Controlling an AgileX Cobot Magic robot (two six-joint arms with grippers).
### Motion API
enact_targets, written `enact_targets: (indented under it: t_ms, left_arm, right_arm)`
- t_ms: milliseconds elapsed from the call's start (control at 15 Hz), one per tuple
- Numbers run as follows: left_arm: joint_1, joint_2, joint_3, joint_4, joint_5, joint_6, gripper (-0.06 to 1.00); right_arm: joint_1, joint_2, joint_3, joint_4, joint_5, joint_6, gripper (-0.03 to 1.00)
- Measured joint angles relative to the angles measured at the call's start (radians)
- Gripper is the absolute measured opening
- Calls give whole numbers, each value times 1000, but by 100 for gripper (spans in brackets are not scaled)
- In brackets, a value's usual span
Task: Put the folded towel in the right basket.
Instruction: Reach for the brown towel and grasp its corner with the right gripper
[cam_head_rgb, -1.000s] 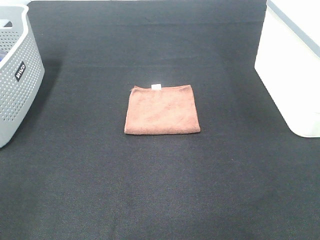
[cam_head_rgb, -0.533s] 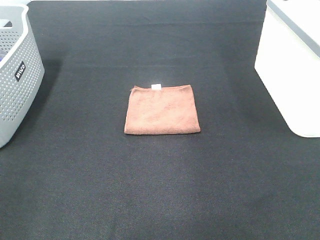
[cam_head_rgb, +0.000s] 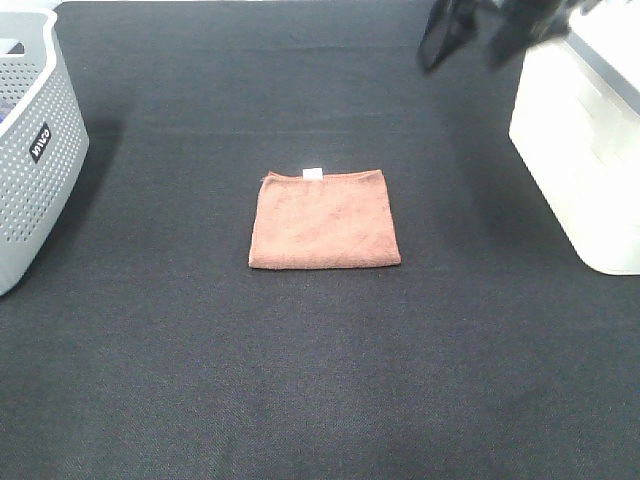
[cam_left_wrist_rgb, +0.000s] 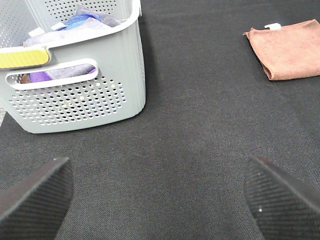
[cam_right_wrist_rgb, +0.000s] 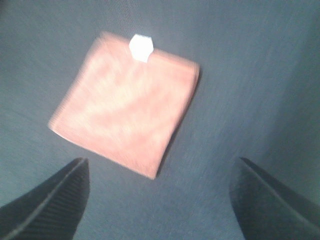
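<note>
Towel: brown, folded into a near square, lying flat on the black mat at the middle of the high view, a little above centre. A small white tag sticks out of its far edge. Nothing touches it, and it is well apart from both baskets.

My right pincer shows at the upper right of the high view as two dark, blurred fingers over the mat, just left of the white right basket. The fingers stand wide apart and hold nothing. In that frame the pincer is up and to the right of the towel, clear of it. My right wrist camera looks down on the whole towel, tag in sight, between the two fingertips; that picture is blurred.

The right basket is a plain white box along the right edge of the high view, cut off by the frame. I cannot see inside it.

My left pincer is outside the high view. My left wrist camera shows its two tips spread wide with only bare mat between them, so it too is empty. Ahead of it stands the grey, perforated left basket, with a yellow strip on its rim and blue, purple and grey cloth inside. In the high view this basket sits at the upper left edge.
</note>
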Motion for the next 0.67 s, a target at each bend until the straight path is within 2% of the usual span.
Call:
enact_targets:
  t_ms: [333,667]
  left_arm:
    - [0,0,0,0,0,0,88]
    - [0,0,0,0,0,0,88]
  right_arm:
    - [0,236,-16,139,14,9,70]
    - [-9,507,-242,216,157,0,70]
